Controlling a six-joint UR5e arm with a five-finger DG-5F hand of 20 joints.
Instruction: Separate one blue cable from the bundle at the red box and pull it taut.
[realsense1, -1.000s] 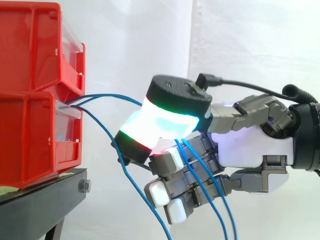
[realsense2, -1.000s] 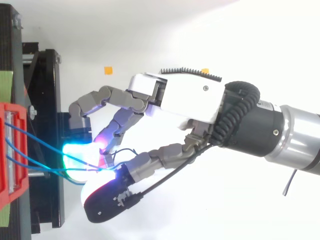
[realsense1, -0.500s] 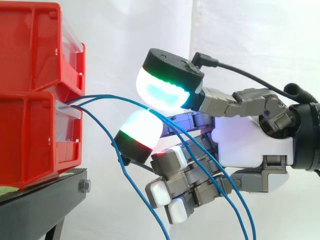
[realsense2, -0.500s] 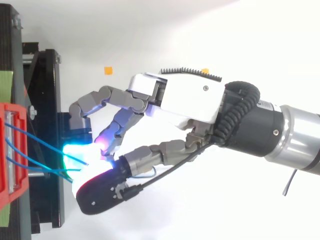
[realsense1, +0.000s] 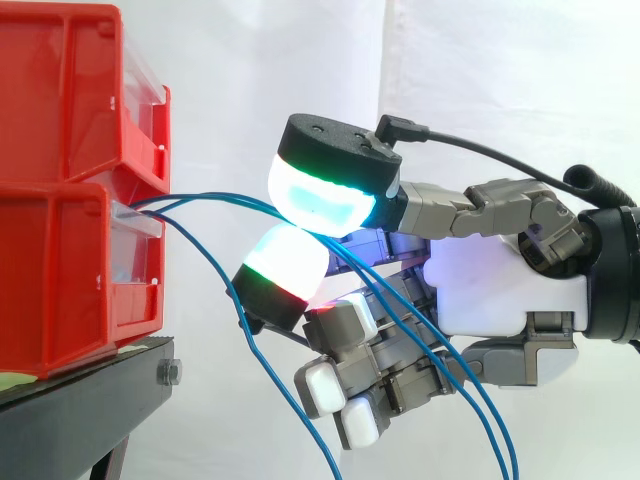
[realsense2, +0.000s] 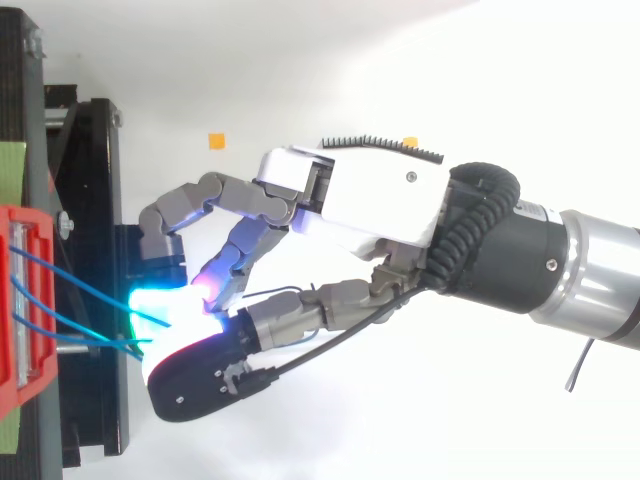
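Slackly, blue cables (realsense1: 210, 196) trail from red bin (realsense1: 70, 280) across hand (realsense1: 500, 290).

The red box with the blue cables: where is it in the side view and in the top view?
Side view: the red box is at the left edge, under an upper red bin.
Top view: the red box is at the left edge, below the middle.
Shared landmark: the blue cables running from it towards the robot hand.

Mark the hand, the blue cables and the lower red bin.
hand (realsense1: 500, 290): side view, white palm.
blue cables (realsense1: 210, 194): side view, span leaving the bin.
lower red bin (realsense1: 60, 280): side view, side wall.
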